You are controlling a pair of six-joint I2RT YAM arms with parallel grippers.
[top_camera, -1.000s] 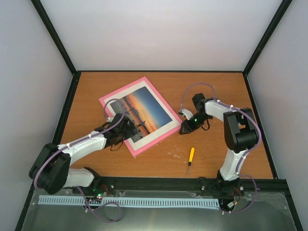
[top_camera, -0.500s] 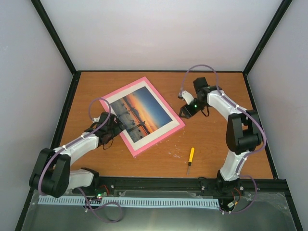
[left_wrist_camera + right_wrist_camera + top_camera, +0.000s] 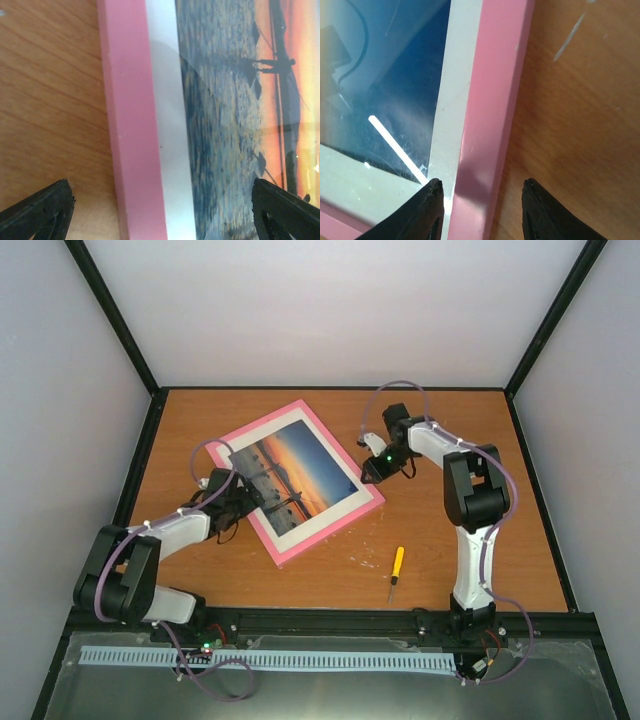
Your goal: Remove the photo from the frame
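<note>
left two-finger gripper (image 3: pixel 161 190): we read its jaws as spread wide and holding nothing. in the left wrist view one black fingertip (image 3: pixel 55 200) stands over bare wood and the other over the print, so the gap spans the thin bright pink picture frame (image 3: pixel 125 125), the white mat border (image 3: pixel 167 125) and a strip of the glossy sunset photo (image 3: pixel 225 125).

right two-finger gripper (image 3: pixel 482 186): its jaws are set to a narrower gap and are also empty. they straddle the pink rail, one tip over the mat and one over the brown wooden table (image 3: pixel 580 125).

key relation: the frame lies flat and face up, left of the table's centre, with the photo inside it under the glazing. its long axis runs from the far edge toward the near edge, slanting to the right. each gripper sits over one long side. the left one is about midway along the side facing the table's left edge. the right one is on the opposite side, close to the frame's right-hand corner. we judge both arms equally near. both reach forward and inward, wrists pitched down at the rail.

a yellow-handled screwdriver (image 3: pixel 396 568) lies apart from the frame, toward the near edge.
</note>
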